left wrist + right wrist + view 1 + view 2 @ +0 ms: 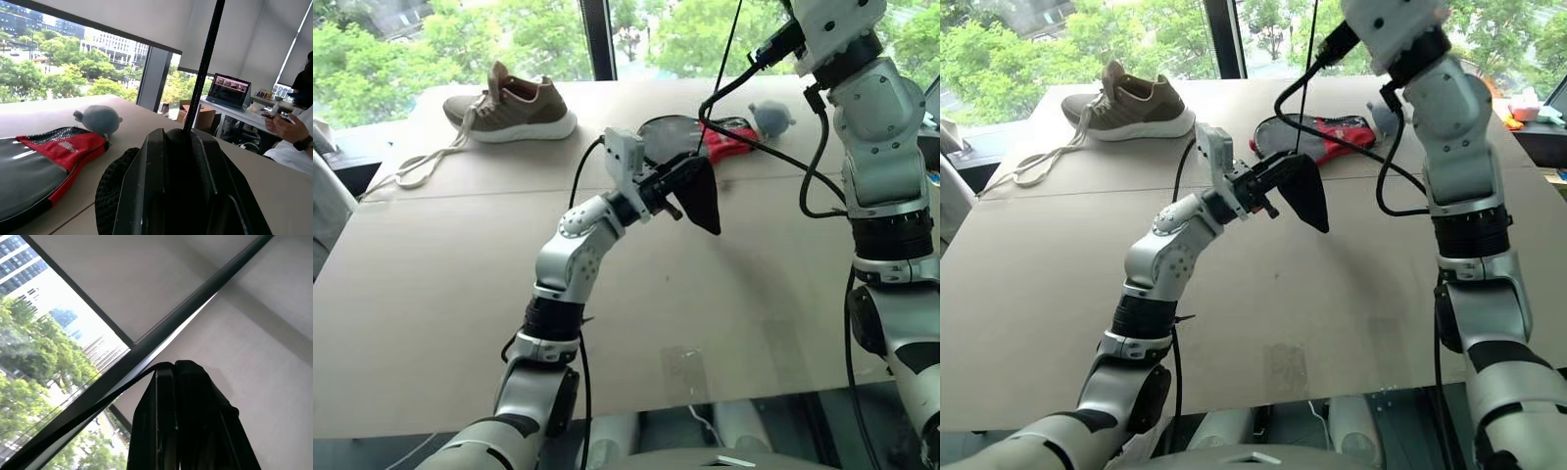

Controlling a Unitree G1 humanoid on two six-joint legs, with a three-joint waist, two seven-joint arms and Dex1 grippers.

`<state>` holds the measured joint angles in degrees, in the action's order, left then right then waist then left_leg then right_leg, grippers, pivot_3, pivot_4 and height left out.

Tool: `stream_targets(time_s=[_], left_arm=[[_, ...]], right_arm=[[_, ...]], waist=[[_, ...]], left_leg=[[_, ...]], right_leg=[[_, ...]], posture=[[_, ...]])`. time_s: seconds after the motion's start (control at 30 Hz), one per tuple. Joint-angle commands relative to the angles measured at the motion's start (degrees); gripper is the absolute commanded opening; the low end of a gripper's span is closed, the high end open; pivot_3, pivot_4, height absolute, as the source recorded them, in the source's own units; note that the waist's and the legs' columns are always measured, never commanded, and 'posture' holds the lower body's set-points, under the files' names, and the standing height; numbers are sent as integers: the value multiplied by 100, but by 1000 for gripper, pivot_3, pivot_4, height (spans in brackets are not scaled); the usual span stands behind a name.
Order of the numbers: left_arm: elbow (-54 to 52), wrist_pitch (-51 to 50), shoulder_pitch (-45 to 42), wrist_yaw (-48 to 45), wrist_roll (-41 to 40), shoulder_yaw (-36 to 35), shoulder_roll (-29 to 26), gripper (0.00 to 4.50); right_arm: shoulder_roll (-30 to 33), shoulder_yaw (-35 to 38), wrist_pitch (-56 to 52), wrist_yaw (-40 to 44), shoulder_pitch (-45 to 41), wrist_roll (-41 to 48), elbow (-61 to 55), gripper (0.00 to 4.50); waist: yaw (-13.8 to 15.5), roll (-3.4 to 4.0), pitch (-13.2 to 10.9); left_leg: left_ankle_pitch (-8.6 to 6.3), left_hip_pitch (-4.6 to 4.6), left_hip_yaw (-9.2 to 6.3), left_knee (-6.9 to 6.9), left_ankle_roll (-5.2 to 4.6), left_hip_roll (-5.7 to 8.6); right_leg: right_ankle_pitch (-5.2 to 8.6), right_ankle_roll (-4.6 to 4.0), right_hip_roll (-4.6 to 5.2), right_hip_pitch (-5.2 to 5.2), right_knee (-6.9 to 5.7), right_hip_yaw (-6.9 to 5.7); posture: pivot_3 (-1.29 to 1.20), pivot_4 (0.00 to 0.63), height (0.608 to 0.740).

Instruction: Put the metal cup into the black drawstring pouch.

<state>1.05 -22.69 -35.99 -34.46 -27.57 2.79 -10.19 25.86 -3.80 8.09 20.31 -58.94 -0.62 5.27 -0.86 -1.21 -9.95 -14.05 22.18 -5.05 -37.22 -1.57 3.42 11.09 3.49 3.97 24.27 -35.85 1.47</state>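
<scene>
Left eye view: the left gripper (677, 188) is clamped on the soft black drawstring pouch (701, 199), which hangs above the brown cardboard-covered table (431, 284). The right gripper (178, 377), fingers pressed together, pinches a thin black cord (203, 66). Beyond lie a black-and-red paddle-shaped case (724, 139) and brown sneaker (514, 106).

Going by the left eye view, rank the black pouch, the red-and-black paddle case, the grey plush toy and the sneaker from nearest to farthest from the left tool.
1. black pouch: gripped in the left tool, hanging above the table.
2. red-and-black paddle case: on the table just beyond the pouch.
3. grey plush toy: past the case, toward the right arm.
4. sneaker: far corner, off to the left.
</scene>
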Motion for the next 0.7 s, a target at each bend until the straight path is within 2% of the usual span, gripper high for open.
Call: stream_targets(time_s=[0.03, 0.13, 0.17, 0.23, 0.3, 0.4, 0.47, 0.53, 0.6, 0.63, 0.7], left_arm=[[-187, -187, 112, 37, 85, 23, -97, 137], [-407, -334, 224, 42, 49, 19, -157, 137], [-499, -398, 274, 41, 42, 22, -196, 137], [-704, -528, 393, 31, 24, 16, -295, 137], [-1007, -784, 559, 14, -142, -64, -408, 137], [-1495, -1129, 873, -26, -411, -226, -643, 137], [-1803, -1275, 1116, -79, -561, -331, -843, 1194], [-2071, -1416, 1334, 19, -727, -541, -958, 1954], [-2276, -1355, 1647, 113, -676, -841, -1174, 3011], [-2377, -1369, 1907, 74, -685, -1041, -1363, 3368], [-2536, -1365, 2383, -57, -698, -1318, -1699, 3368]], right_arm=[[-62, 224, -1619, 791, 309, 1360, -951, 0], [54, 246, -2400, 1071, 591, 1757, -1345, 0], [123, 236, -2516, 1136, 682, 1762, -1451, 280], [267, 209, -2936, 1371, 867, 1963, -1676, 948], [507, 179, -3572, 1689, 1171, 2317, -1974, 1868], [811, 318, -3941, 1862, 1579, 2491, -2199, 3352], [963, 449, -4134, 1959, 1799, 2642, -2276, 3414], [1089, 577, -4272, 2054, 2057, 2779, -2312, 3414], [1227, 691, -4209, 2197, 2431, 2805, -2307, 3414], [1313, 748, -4060, 2305, 2690, 2752, -2274, 3414], [1378, 899, -3876, 2417, 3108, 2750, -2205, 3414]], waist=[[7, 0, 0], [13, 0, 0], [13, 0, 0], [16, 0, 0], [15, 1, 0], [15, 1, 0], [10, 1, 0], [13, 1, 0], [20, 0, 1], [19, 1, 0], [13, 2, 0]], left_leg=[[0, 0, 0, -1, 0, 0], [-5, 3, -5, -1, -8, -1], [-6, 3, -5, -1, -10, -1], [-12, 4, -6, -2, -20, 0], [-12, 3, -6, -2, -20, 0], [-13, 4, -7, -1, -21, -1], [-14, 4, -5, -2, -22, -2], [-14, 3, -3, -2, -23, -2], [-15, 2, -5, -1, -25, -4], [-16, 0, -6, -1, -25, -4], [-16, -3, -3, 0, -25, -6]], right_leg=[[0, 0, 0, 0, 0, 0], [0, 0, 2, 1, 0, -3], [0, 0, 2, 1, 0, -3], [0, 0, 3, 1, 0, -4], [0, 0, 3, 1, 0, -5], [0, 0, 4, 0, 2, -6], [0, 0, 6, 0, 1, -4], [0, 0, 6, 1, 0, -3], [0, 0, 5, 0, 0, -6], [0, 0, 5, -3, 1, -8], [1, -1, 5, -4, 1, -6]], posture=[[0, 150, 736], [0, 150, 736], [0, 150, 736], [0, 150, 736], [0, 150, 736], [0, 150, 736], [0, 150, 736], [0, 150, 736], [0, 150, 736], [0, 150, 736], [0, 150, 736]])
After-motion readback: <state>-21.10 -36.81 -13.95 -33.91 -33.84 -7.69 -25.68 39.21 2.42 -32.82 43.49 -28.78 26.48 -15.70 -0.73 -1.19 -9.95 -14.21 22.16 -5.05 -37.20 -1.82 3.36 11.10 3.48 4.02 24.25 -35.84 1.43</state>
